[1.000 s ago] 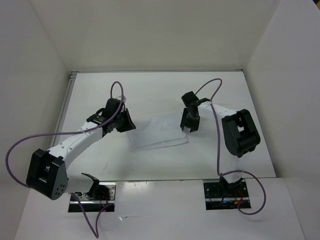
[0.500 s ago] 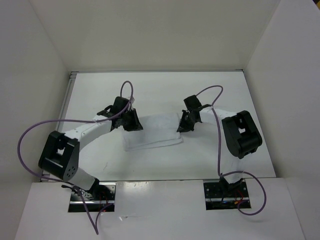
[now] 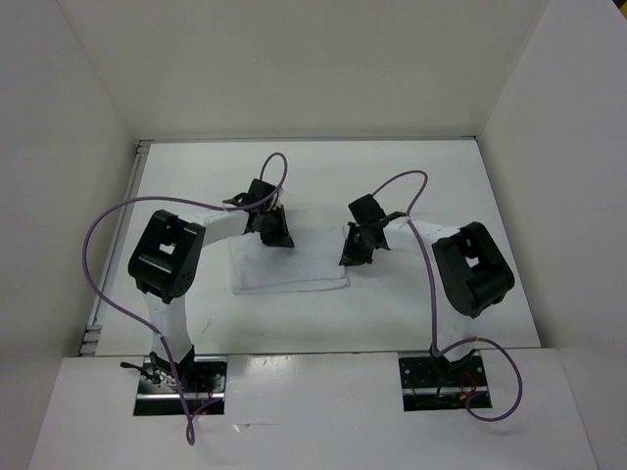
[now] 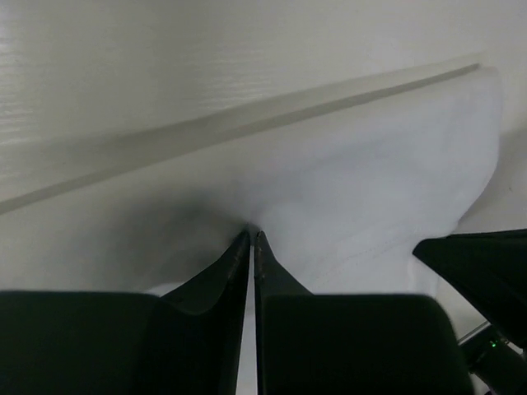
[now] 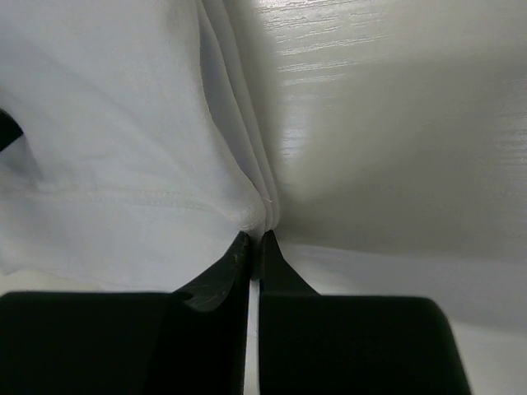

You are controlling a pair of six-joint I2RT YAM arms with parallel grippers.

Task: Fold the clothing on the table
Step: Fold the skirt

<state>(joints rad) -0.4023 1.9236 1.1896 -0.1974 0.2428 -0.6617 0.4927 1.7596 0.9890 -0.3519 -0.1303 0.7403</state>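
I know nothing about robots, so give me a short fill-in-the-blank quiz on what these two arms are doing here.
1. The garment lying on the table is ____ in colour.
2. The left pincer and the right pincer are both pinching the ____.
3. Seen from above, the right pincer holds the garment at its ____-hand edge.
4. The cables looping off the arms are ____.
Missing words: white; garment; right; purple.
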